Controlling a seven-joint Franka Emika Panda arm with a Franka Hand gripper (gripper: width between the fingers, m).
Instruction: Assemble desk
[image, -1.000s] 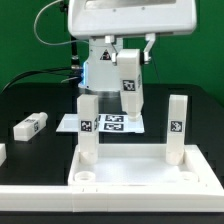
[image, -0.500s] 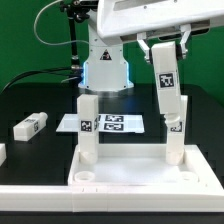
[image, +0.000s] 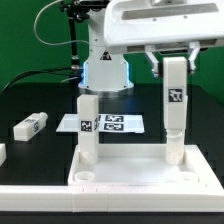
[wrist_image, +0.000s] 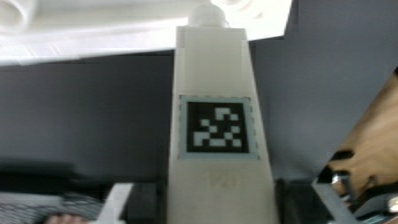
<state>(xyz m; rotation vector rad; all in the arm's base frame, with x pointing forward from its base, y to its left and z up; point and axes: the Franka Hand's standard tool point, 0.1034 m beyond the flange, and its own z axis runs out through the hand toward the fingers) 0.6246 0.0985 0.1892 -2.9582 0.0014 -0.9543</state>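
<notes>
The white tabletop (image: 130, 176) lies upside down at the front, with its raised rim and round corner sockets showing. One white leg (image: 88, 130) stands upright in its far socket on the exterior view's left. Another leg (image: 175, 150) stands in the far socket on the right. My gripper (image: 175, 66) is shut on a third leg (image: 176, 100) and holds it upright in the air, overlapping the top of the right standing leg. In the wrist view this held leg (wrist_image: 217, 130) fills the centre, tag facing the camera, between my gripper's (wrist_image: 217, 205) fingers. A fourth leg (image: 30, 126) lies on the black table at the left.
The marker board (image: 112, 124) lies flat behind the tabletop. A long white rail (image: 110, 207) runs along the front edge. The robot base (image: 105, 68) stands at the back. A small white part (image: 2, 152) shows at the left edge.
My gripper has carried the held leg from above the marker board toward the exterior view's right, ending over the right standing leg.
</notes>
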